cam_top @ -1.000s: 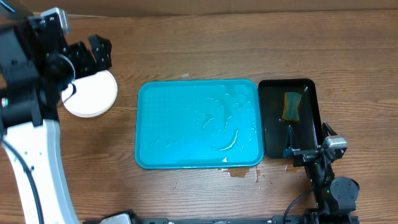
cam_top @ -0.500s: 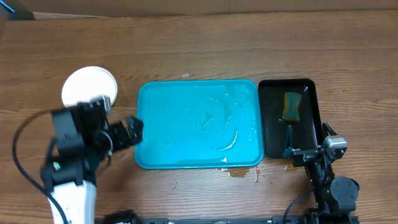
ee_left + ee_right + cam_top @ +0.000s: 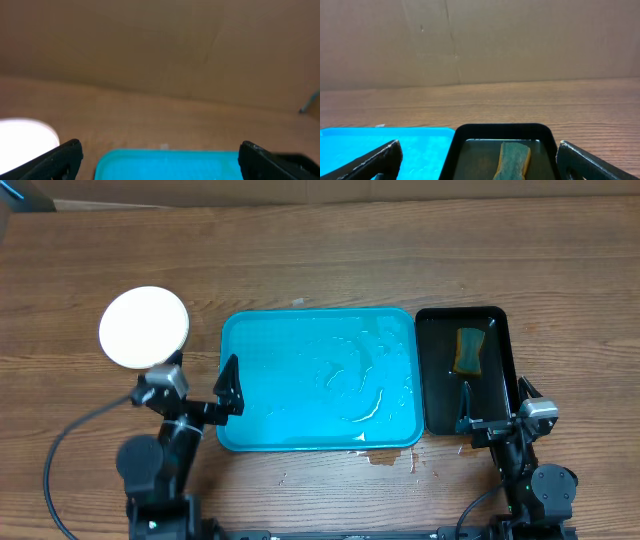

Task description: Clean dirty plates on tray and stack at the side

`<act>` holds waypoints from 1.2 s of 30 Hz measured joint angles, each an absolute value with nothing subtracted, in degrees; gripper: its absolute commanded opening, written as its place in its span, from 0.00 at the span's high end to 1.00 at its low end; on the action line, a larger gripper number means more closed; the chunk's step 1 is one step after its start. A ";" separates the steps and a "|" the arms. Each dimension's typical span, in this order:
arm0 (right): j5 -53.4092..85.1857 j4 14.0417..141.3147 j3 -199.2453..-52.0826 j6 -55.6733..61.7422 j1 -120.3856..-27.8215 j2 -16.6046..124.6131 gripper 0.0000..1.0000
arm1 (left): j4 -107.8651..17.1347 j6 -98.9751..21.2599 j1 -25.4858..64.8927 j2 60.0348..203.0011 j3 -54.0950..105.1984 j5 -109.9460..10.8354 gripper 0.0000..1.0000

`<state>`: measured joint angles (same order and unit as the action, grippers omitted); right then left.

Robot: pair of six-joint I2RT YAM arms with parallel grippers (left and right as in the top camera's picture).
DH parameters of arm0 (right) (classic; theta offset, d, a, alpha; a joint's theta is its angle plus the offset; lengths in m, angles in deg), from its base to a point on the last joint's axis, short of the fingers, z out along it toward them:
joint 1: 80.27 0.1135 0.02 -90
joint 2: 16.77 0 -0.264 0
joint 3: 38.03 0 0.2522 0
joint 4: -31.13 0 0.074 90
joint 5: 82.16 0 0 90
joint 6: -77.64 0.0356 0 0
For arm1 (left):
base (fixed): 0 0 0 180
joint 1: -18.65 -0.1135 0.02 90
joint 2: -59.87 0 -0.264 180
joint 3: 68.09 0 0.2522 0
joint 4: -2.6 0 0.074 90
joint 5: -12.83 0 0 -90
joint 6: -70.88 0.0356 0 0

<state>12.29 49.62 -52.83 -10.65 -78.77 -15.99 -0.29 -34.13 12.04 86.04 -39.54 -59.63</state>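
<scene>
Black-fingered, the left gripper (image 3: 160,162) and right gripper (image 3: 477,160) both gape wide and empty near the tray (image 3: 300,380). Plates (image 3: 144,327) sit off its left side, seemingly stacked. It holds none, so the job looks done.

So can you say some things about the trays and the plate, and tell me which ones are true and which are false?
1. The blue tray has no plates on it. True.
2. The sponge lies on the blue tray. False: it lies in the black tray.
3. A white plate sits on the table beside the blue tray. True.
4. The left gripper is holding a plate. False: it is open and holds nothing.
</scene>
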 measured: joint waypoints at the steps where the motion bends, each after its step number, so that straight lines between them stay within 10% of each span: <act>1: 12.27 49.62 -52.83 -10.67 -78.77 -15.99 0.00 | 0.79 -34.19 12.09 84.56 -40.98 -60.27 0.00; 36: 12.27 49.60 -52.83 -10.67 -78.77 -15.99 0.00 | -15.30 -29.01 15.45 61.11 -53.85 -74.60 0.00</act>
